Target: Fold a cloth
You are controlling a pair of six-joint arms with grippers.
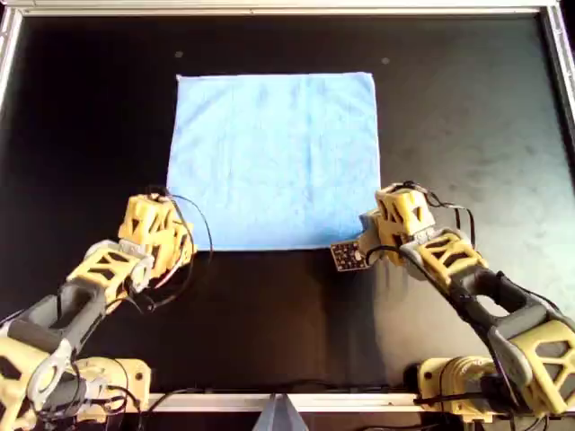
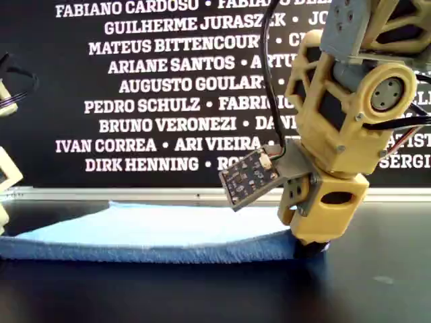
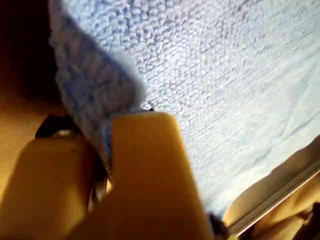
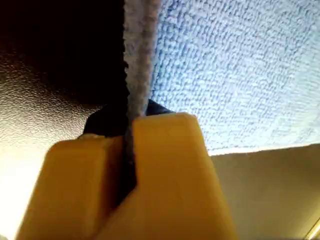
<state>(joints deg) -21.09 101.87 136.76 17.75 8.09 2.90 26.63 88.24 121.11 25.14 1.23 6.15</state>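
Note:
The light blue cloth (image 1: 274, 157) lies spread flat on the black table, a near-square sheet. My left gripper (image 1: 171, 235) is at its near corner on the overhead view's left. In the left wrist view that gripper (image 3: 105, 135) is shut on a bunched bit of the cloth's (image 3: 225, 75) edge. My right gripper (image 1: 382, 232) is at the near corner on the overhead view's right. It (image 4: 129, 130) is shut on the cloth's (image 4: 240, 65) hem. In the exterior view the right gripper (image 2: 310, 245) pinches the cloth (image 2: 168, 232) down at table level.
A metal frame (image 1: 287, 9) rims the black table (image 1: 467, 117). A small circuit board (image 1: 349, 256) sticks out from the right wrist toward the cloth. A banner with white names (image 2: 155, 87) stands behind the table in the exterior view.

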